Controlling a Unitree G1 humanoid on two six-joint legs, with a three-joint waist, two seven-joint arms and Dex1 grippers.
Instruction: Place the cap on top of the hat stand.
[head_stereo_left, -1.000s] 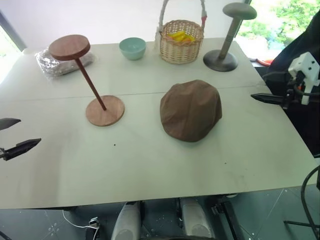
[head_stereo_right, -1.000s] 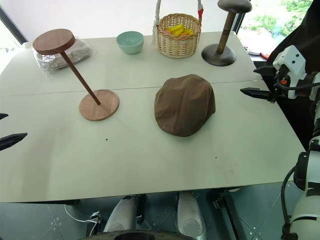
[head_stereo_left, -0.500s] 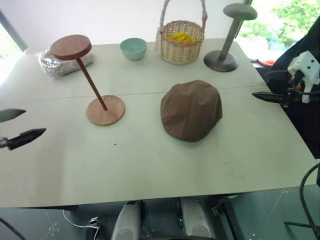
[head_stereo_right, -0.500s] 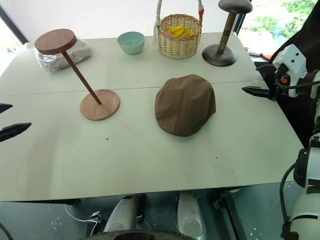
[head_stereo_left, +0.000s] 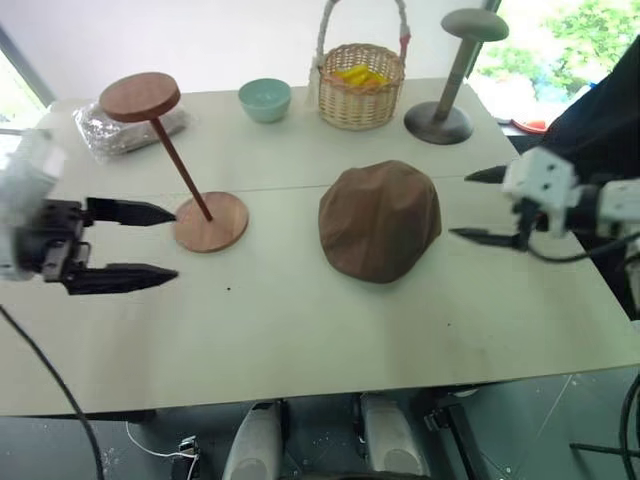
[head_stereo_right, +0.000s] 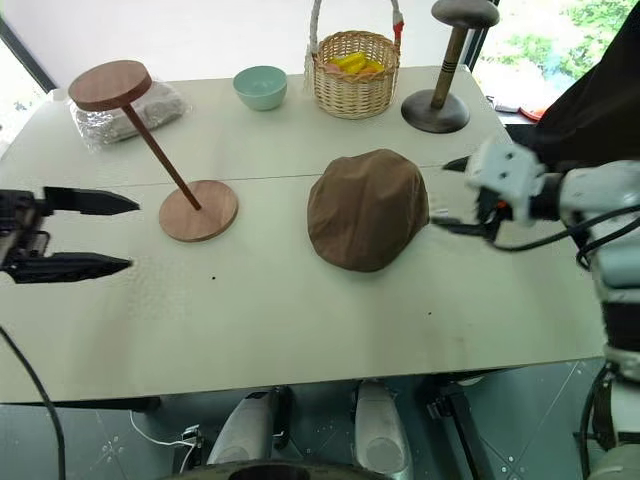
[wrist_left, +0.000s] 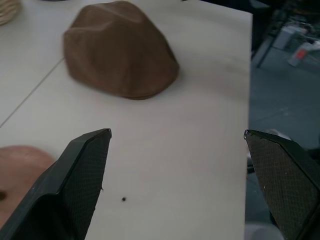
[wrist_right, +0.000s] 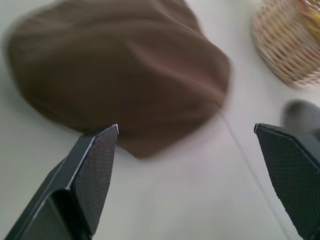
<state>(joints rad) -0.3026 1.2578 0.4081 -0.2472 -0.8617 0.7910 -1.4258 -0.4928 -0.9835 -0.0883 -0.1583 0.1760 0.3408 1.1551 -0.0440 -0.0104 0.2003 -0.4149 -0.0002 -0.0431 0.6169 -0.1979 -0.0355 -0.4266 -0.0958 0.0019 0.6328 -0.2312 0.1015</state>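
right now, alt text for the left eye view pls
A brown cap lies flat on a white table, between two open end effectors, left and right. A reddish wooden hat stand stands bare left of it.

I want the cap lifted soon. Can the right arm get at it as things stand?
Probably yes. The right gripper hangs with jaws open beside the cap, and only bare table lies between them.

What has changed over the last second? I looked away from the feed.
Both arms swung inward over the table: the left pincer now sits beside the hat stand base, the right pincer close to the cap. Both are open and empty as before. Cap and stand have not moved.
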